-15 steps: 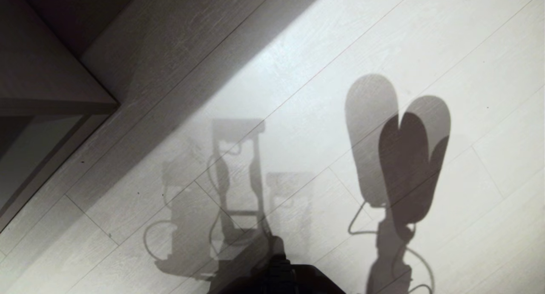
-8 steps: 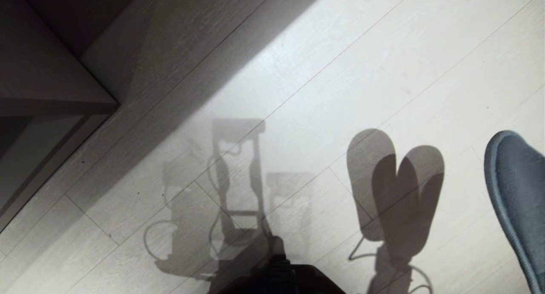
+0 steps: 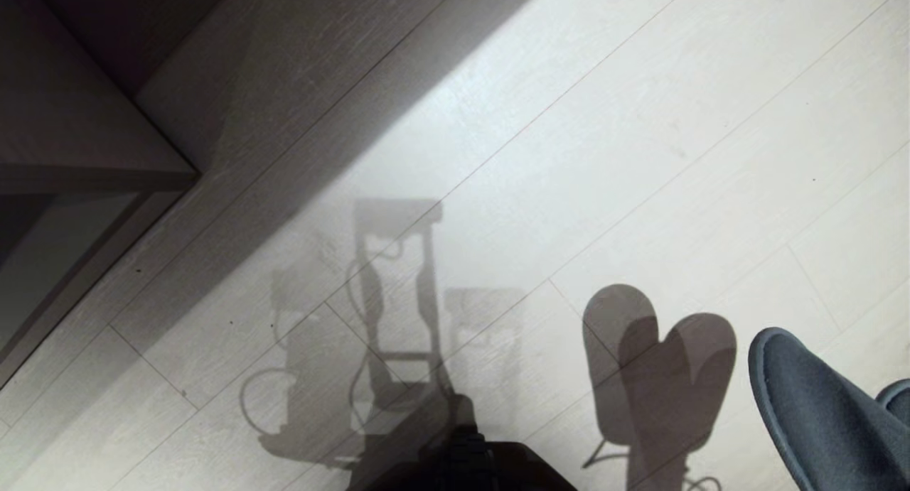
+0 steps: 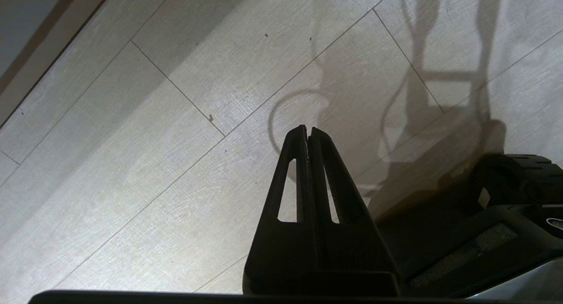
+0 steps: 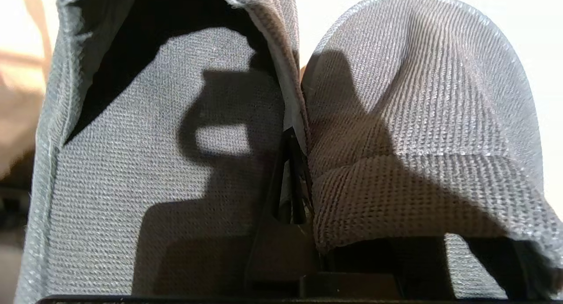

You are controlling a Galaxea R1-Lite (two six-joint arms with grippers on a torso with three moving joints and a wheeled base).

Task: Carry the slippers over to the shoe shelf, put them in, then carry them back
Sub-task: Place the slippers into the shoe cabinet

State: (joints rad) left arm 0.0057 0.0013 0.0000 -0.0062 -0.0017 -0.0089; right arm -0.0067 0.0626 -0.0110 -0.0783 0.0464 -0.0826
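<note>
The grey-blue slippers (image 3: 817,413) hang above the pale floor at the lower right of the head view, toes pointing away, and cast a heart-shaped shadow (image 3: 657,370). In the right wrist view both slippers (image 5: 418,119) fill the picture side by side. My right gripper (image 5: 294,139) is shut on their inner edges where they meet. One dark finger (image 5: 281,185) shows between them. The shoe shelf (image 3: 64,249) sits at the far left, its opening in shadow. My left gripper (image 4: 308,129) is shut on nothing and points at the floor.
Pale wood-plank floor (image 3: 569,121) fills most of the view, with a dark band of shadow along the taupe unit (image 3: 78,121). My dark base (image 3: 469,462) shows at the bottom centre, and the robot's shadow lies ahead of it.
The slippers have come into the head view from the right and sunk toward the lower edge. Their shadow has slid down the floor. The left arm and the camera have stayed still.
</note>
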